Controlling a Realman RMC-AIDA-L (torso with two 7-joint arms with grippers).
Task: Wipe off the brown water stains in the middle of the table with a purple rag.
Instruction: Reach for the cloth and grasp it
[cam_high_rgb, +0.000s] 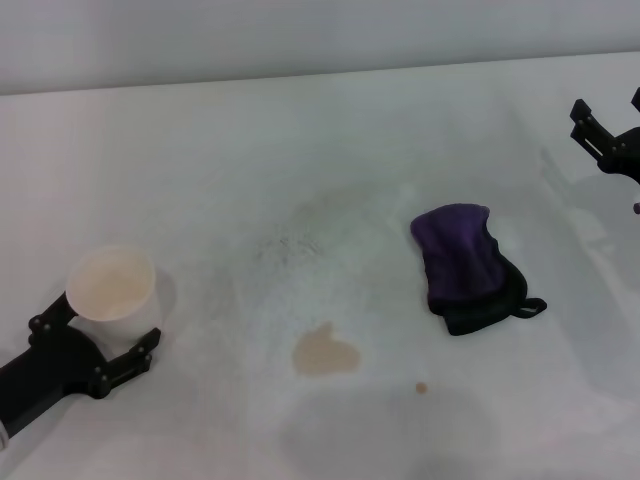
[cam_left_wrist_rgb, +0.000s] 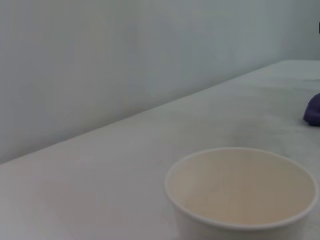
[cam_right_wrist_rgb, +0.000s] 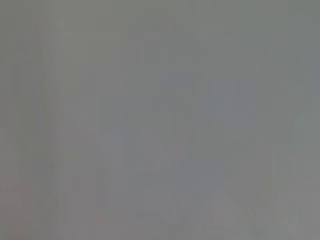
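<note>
The purple rag (cam_high_rgb: 462, 262) lies crumpled on the white table (cam_high_rgb: 200, 170), right of centre, its black edging and loop toward the front. The brown water stains are a pale tan blotch (cam_high_rgb: 325, 352) in front of the table's middle and a tiny brown dot (cam_high_rgb: 421, 387) to its right. My right gripper (cam_high_rgb: 608, 112) hovers open at the far right, beyond the rag and apart from it. My left gripper (cam_high_rgb: 98, 335) sits at the front left, open around a white paper cup (cam_high_rgb: 110, 285). In the left wrist view a corner of the purple rag (cam_left_wrist_rgb: 312, 111) shows at the edge.
The white paper cup (cam_left_wrist_rgb: 242, 190) has a beige inside and stands upright between the left gripper's open fingers. A pale wall runs along the table's far edge. Faint grey smudges mark the table's middle. The right wrist view shows only a blank grey field.
</note>
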